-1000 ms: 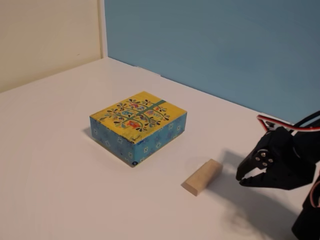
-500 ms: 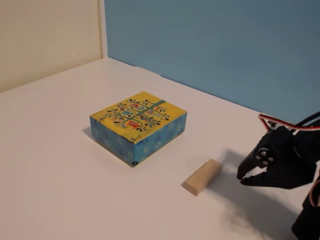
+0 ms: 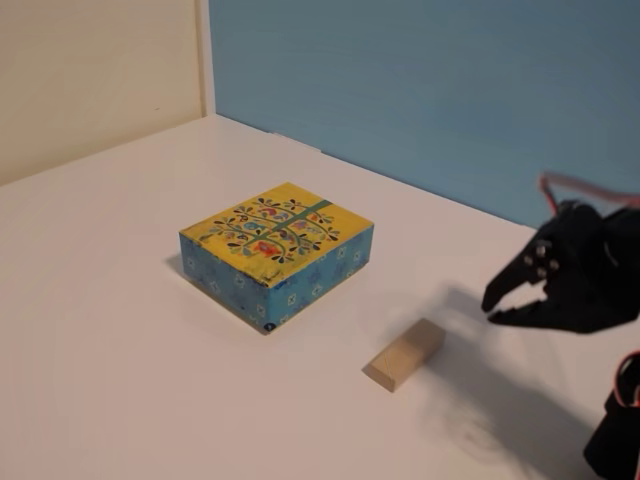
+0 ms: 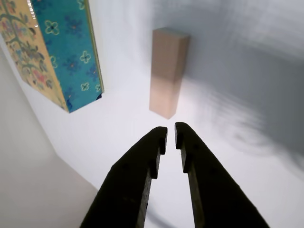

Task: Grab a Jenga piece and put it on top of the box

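our fingers (image 4: 151,156) are nearly together, with only a thin slit between the tips in the wrist view, and they hold nothing. our gripper (image 3: 492,307) hangs in the air to the right of the jenga piece (image 3: 405,354) in the fixed view, clear of it and above the table (image 3: 110,330).

as far as we can judge, nothing of the task is done yet: the piece lies flat on the table, ungrabbed, and the yellow top of the box (image 3: 277,252) is bare. we have yet to open wider, come down over the piece, close on it, lift it and set it on the box.

the piece sits near the box's lower right corner in the fixed view, apart from it. its long axis runs from lower left to upper right there, roughly in line with the box's right-hand side. in the wrist view it (image 4: 168,70) points almost straight away from our tips, so we would not have to turn to close across its narrow width.
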